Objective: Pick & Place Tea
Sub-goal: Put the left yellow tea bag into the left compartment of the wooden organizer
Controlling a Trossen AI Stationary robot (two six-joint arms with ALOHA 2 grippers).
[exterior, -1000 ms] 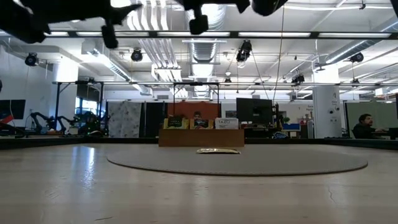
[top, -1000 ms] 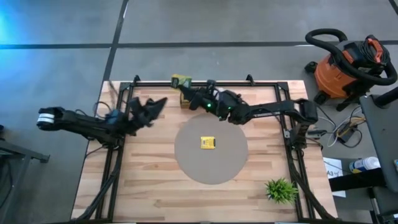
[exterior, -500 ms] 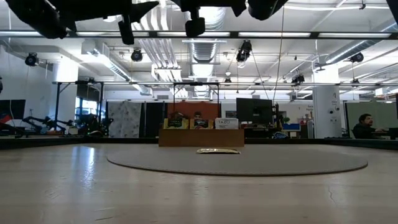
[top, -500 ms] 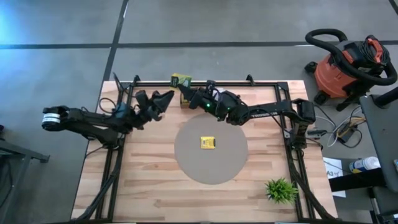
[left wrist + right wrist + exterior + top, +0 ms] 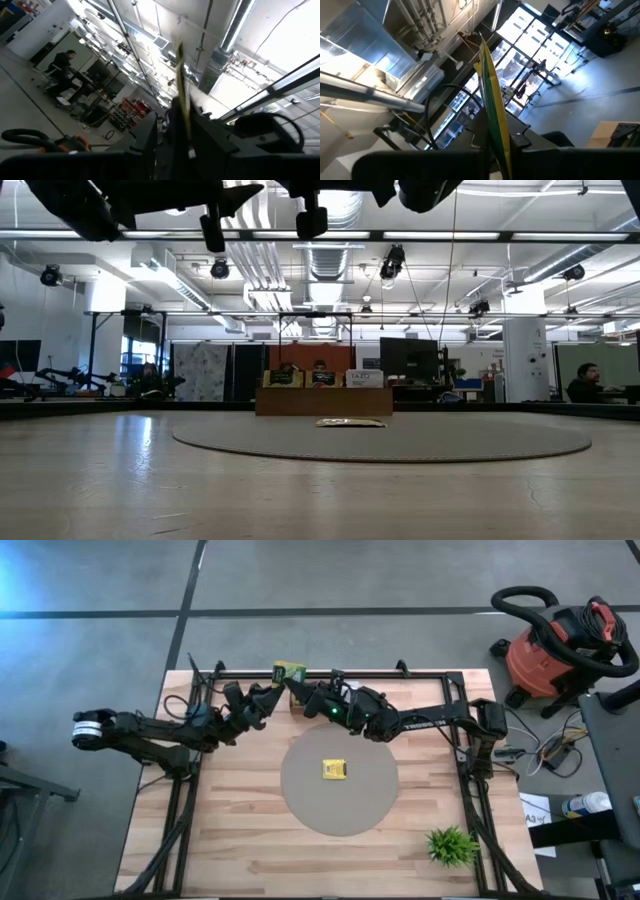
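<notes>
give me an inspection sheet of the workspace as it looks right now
Surface: wooden table with a round grey mat.
Job's things: one yellow tea packet flat on the mat; another tea packet edge-on in the right pincer; a brown tray of tea at the far edge.
Clutter: small green plant.
Grippers: right pincer shut on its packet, raised near the tray; left pincer close beside it, apparently open.
Cables: wires beside the table.
Surroundings: orange shop vacuum; a seated person far off.
</notes>
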